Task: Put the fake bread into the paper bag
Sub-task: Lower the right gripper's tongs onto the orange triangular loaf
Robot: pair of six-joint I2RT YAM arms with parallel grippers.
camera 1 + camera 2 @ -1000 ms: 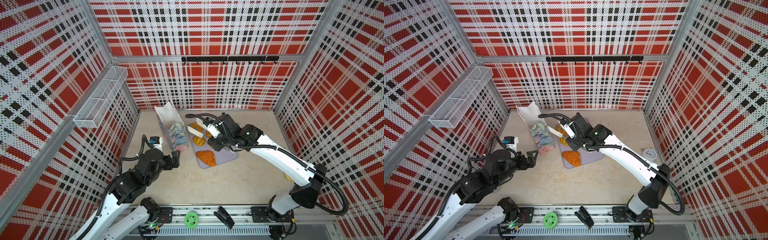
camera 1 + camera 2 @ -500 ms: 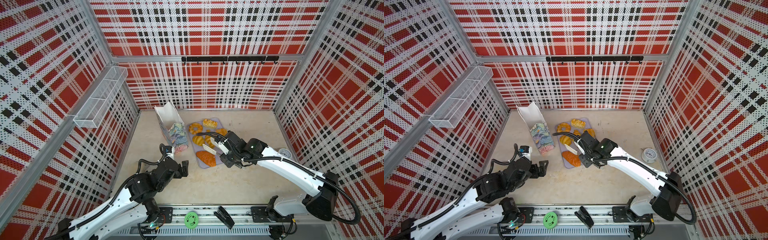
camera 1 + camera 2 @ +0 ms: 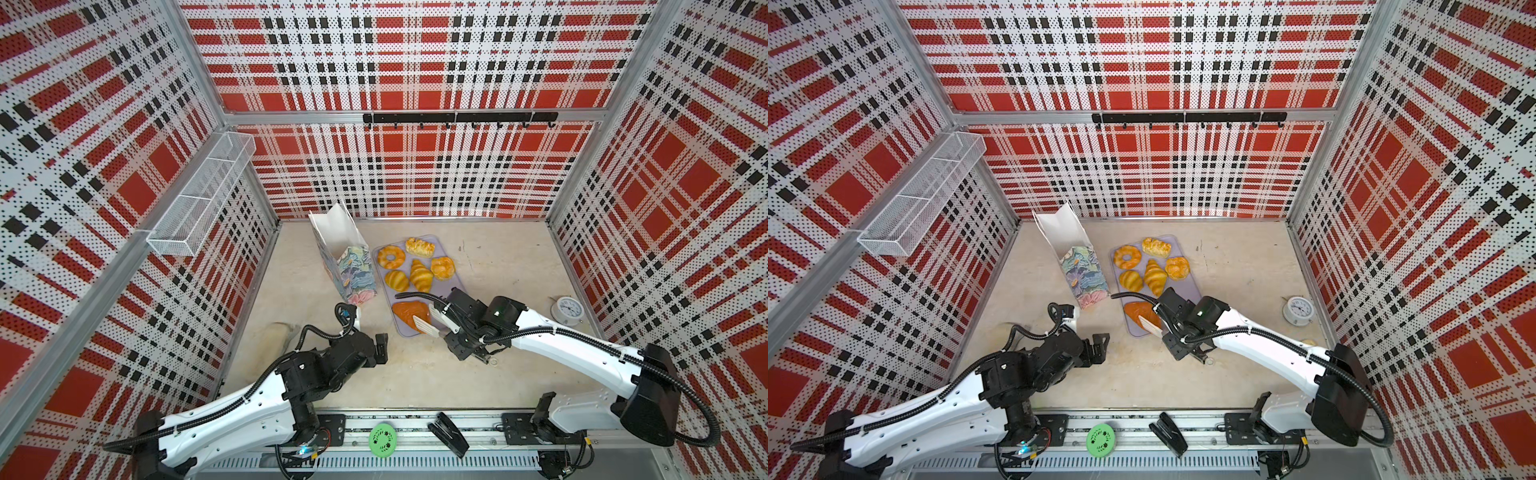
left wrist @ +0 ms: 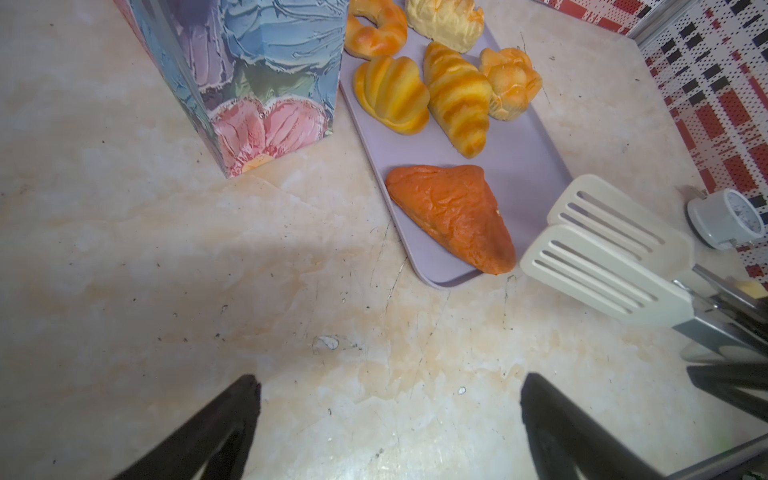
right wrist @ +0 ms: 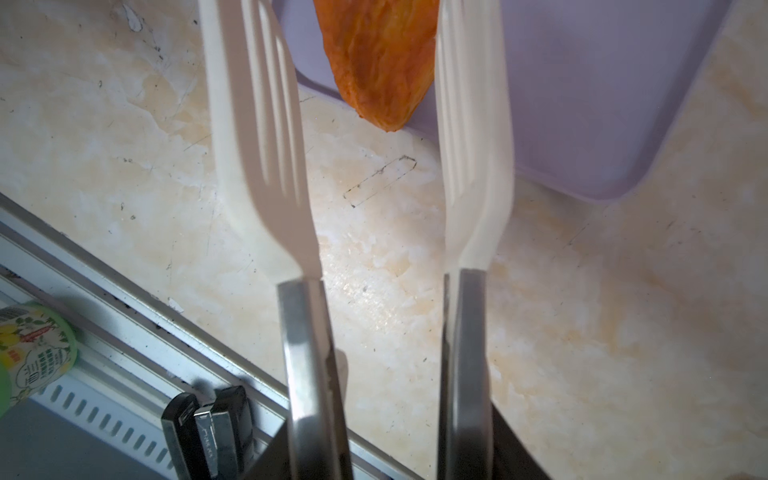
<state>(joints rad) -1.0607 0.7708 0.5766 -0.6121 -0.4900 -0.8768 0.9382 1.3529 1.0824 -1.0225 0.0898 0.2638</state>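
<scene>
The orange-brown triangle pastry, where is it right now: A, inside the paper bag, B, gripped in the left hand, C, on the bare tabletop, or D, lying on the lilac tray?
D: the orange-brown triangle pastry lies on the lilac tray, with the tongs beside it.

My left gripper (image 3: 377, 349) hangs low, spread wide, while my right gripper (image 3: 455, 329) clasps tongs (image 3: 423, 324), both arms outstretched.
</scene>
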